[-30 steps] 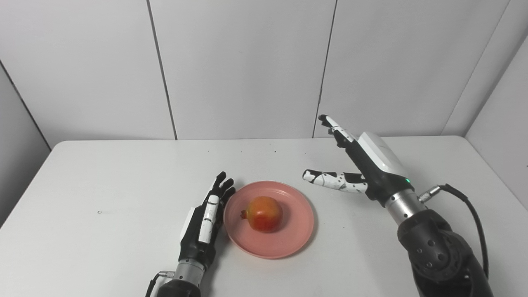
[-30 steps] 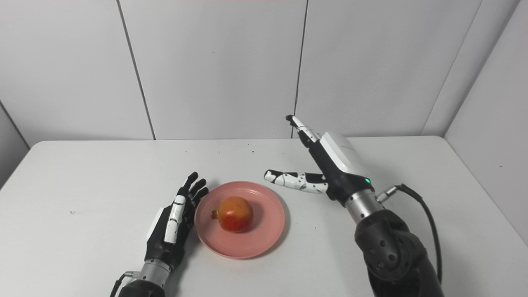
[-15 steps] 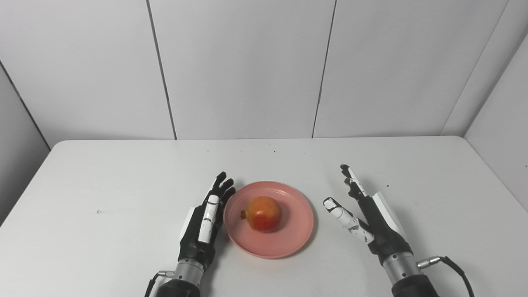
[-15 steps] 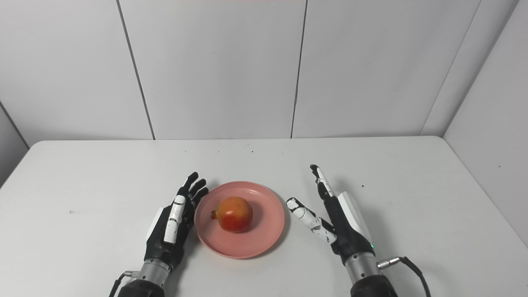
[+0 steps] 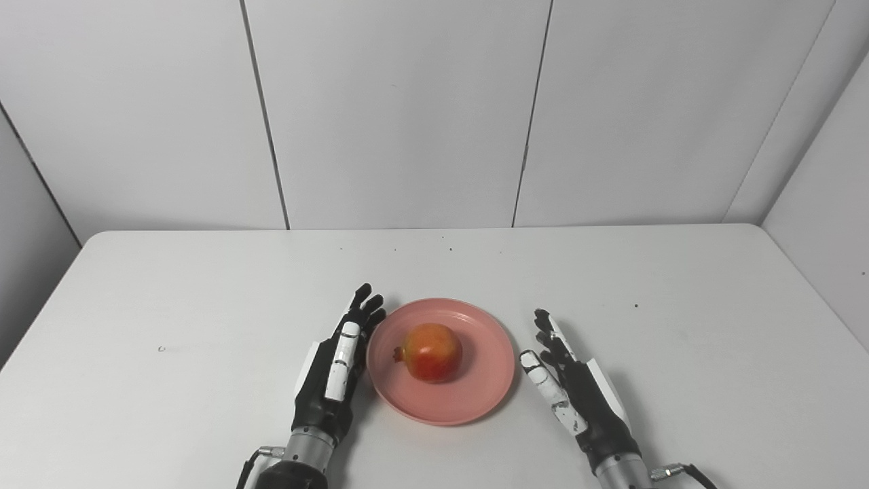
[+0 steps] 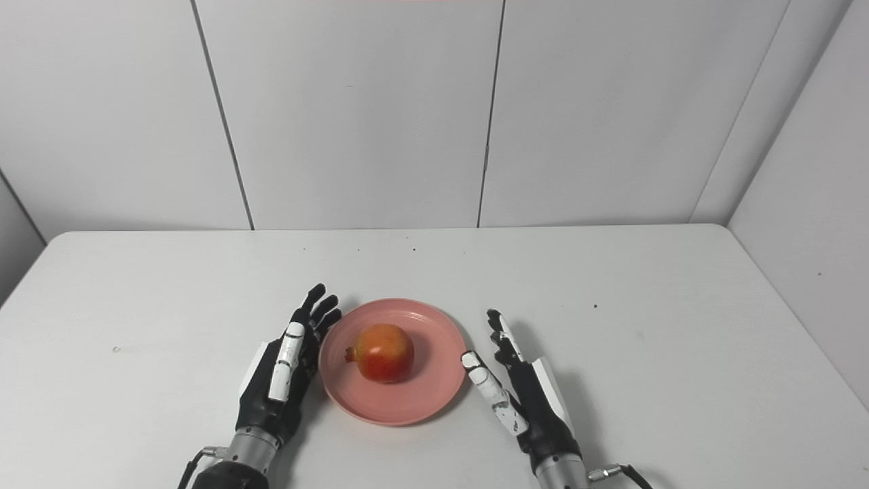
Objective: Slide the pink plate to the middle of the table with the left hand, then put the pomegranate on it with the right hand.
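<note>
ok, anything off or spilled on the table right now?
Nothing stands out. The pomegranate sits intact on the pink plate, which lies flat on the table. The left hand and right hand flank the plate, open and empty.

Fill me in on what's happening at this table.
A humanoid robot has both hands resting on a white table, one on each side of a pink plate. A pomegranate sits on the plate near the middle of the table. The left hand lies open against the plate's left edge; the right hand is open just right of it, holding nothing. The job looks done.
</note>
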Robot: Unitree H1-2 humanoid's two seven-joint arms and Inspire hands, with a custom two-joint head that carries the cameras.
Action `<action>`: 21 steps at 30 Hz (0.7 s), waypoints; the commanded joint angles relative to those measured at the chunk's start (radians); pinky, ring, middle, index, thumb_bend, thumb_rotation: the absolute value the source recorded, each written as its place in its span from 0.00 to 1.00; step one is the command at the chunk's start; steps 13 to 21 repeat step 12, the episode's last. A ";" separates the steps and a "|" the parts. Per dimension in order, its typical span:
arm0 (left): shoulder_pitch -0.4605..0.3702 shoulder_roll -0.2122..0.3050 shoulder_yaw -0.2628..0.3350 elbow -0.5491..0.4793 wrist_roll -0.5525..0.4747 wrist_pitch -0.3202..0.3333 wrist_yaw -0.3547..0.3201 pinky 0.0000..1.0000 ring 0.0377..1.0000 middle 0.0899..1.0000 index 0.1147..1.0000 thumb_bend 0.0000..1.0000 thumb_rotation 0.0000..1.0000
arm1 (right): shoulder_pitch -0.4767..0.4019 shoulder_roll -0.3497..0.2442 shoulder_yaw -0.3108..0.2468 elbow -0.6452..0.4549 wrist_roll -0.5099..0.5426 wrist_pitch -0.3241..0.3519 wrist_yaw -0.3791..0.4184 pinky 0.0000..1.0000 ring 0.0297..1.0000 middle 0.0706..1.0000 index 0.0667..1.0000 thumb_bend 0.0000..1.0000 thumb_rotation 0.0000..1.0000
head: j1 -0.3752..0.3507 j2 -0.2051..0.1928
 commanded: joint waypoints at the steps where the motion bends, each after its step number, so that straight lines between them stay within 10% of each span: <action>1: 0.030 0.009 0.002 0.022 -0.003 -0.001 -0.006 0.96 0.94 0.95 0.94 0.52 1.00 | -0.027 0.004 0.008 -0.001 0.013 -0.063 -0.013 0.92 0.97 0.98 0.98 0.49 1.00 | 0.001 0.000; 21: 0.033 0.013 -0.004 0.019 -0.001 0.000 -0.012 0.96 0.94 0.95 0.94 0.51 1.00 | -0.032 -0.006 0.025 0.020 0.018 -0.074 -0.037 0.92 0.97 0.98 0.98 0.44 1.00 | 0.004 -0.001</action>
